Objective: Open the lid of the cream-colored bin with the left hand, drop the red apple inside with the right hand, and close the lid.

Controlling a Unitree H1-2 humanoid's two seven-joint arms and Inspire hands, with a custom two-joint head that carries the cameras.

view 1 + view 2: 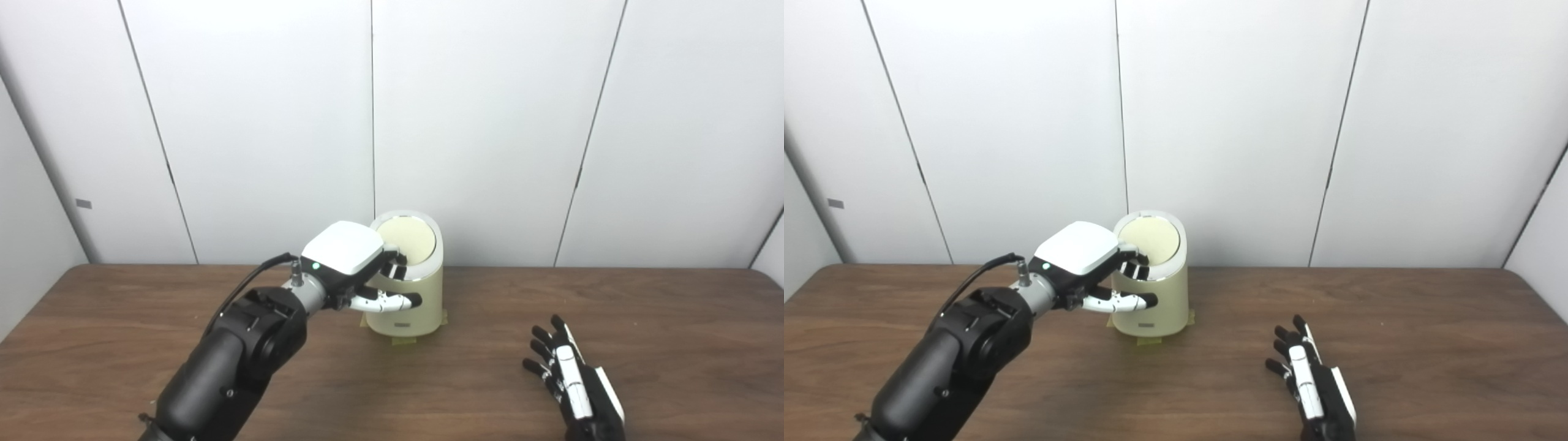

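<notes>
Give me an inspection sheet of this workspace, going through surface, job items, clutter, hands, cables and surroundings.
Surface: brown wood-grain table, bare where visible.
Job's things: cream bin upright toward the back of the table, lid down; tape tabs at its base. No apple seen in either view.
Clutter: nothing seen.
Hands: left hand at the bin's upper front edge, fingers on the rim by the lid, thumb along the bin's side; whether it grips cannot be told. Right hand held well above the table to the right of the bin, open, holding nothing.
Cables: black cable running to the left wrist.
Surroundings: white panelled wall behind the table.
</notes>
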